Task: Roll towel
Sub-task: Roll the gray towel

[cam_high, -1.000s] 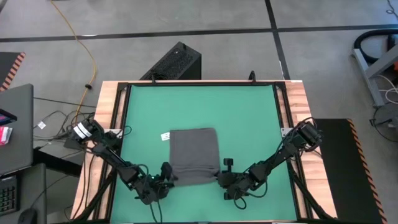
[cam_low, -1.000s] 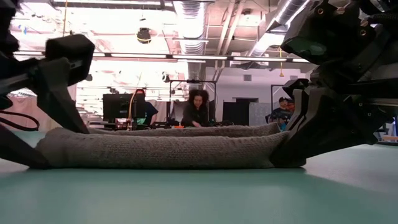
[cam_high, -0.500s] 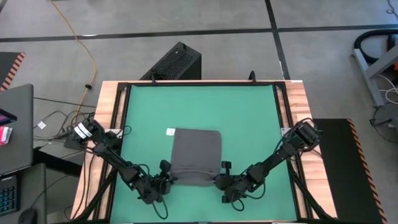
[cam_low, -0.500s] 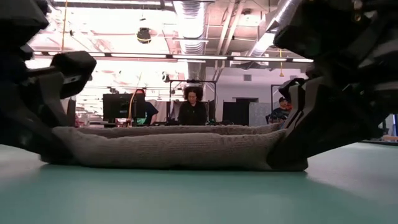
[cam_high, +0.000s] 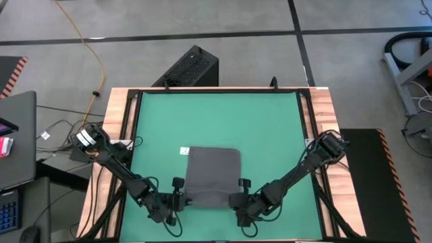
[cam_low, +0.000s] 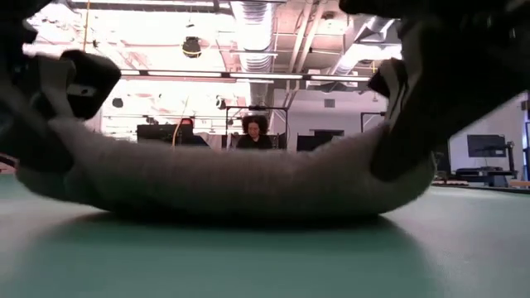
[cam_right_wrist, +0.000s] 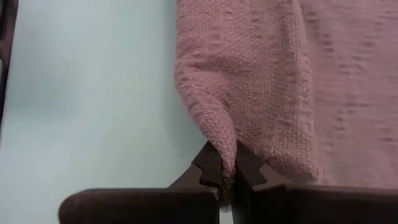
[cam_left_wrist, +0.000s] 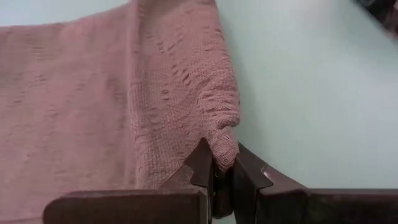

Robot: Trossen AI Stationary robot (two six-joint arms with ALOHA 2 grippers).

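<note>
You're at the start of the roll: the left gripper (cam_left_wrist: pixel 219 177) and right gripper (cam_right_wrist: pixel 227 177) each pinch a near corner of the towel (cam_high: pixel 212 172), which spreads flat ahead of the jaws, so next carry both corners forward together, evenly.

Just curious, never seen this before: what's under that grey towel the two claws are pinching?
Only the green table shows around the towel. Left gripper and right gripper pinch its near corners, lifted in the low view. Whatever its flat part covers is hidden.
</note>
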